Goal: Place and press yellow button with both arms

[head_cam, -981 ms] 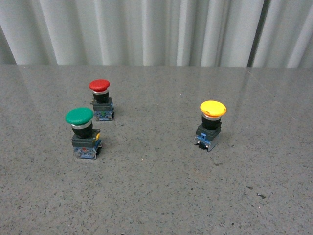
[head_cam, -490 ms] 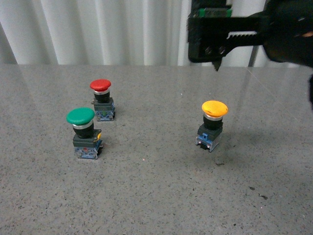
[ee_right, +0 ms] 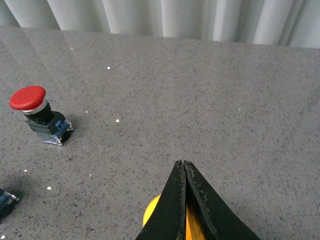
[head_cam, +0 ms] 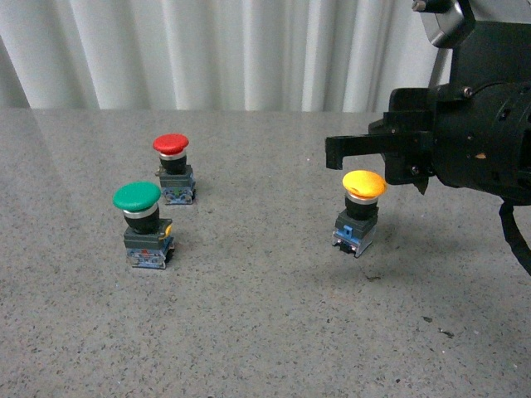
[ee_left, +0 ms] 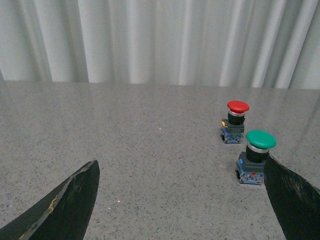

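The yellow button [head_cam: 363,184] stands upright on the grey table [head_cam: 265,332], right of centre. My right arm comes in from the right. My right gripper [head_cam: 329,152] is shut and empty, its fingers level, just above and behind the yellow cap. In the right wrist view the shut gripper [ee_right: 183,163] hangs over the yellow button [ee_right: 149,216], which is mostly hidden under it. My left gripper [ee_left: 181,160] is open and empty, low over the table; the yellow button is out of its view. The left arm does not show in the front view.
A green-capped button [head_cam: 137,197] and a red-capped button [head_cam: 170,144] stand at the left of the table. The green-capped button [ee_left: 260,140] is close to one left finger [ee_left: 295,195]; the red-capped one [ee_left: 238,106] is beyond it. A white curtain [head_cam: 207,50] hangs behind.
My right arm has come into the front view from the upper right and dropped lower, its shut fingers now level with the yellow cap's top. The buttons have not moved.
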Available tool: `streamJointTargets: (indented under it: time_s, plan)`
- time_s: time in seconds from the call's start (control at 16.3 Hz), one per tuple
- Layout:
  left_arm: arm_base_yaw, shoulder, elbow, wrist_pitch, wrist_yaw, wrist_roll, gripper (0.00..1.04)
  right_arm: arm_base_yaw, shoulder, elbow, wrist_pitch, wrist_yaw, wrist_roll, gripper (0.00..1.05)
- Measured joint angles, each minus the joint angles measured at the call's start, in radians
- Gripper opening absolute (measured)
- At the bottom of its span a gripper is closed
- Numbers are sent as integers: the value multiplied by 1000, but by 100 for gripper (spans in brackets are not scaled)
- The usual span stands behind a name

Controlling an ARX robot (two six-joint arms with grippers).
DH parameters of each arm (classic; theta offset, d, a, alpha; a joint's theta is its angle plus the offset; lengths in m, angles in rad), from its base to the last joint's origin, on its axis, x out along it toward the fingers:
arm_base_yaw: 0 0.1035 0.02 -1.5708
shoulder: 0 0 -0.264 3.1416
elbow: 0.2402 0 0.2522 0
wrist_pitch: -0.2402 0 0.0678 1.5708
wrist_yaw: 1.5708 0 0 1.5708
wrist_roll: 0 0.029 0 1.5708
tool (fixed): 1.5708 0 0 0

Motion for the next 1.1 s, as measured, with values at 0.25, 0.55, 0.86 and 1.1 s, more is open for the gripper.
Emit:
streamJointTargets:
  time_s: [0.25, 0.55, 0.86, 1.1]
  plan:
    - [0, 0, 0, 0, 0, 0, 98, -3, 1, -8, 0, -14, 7, 2]
    - [0, 0, 0, 0, 0, 0, 98, -13, 61, -14, -11, -50, 9, 2]
    - [0, 0, 0, 0, 0, 0, 98, -23, 75, 0, -42, -58, 8, 2]
    - [0, 0, 0, 0, 0, 0, 98, -25, 87, 19, -80, -58, -3, 2]
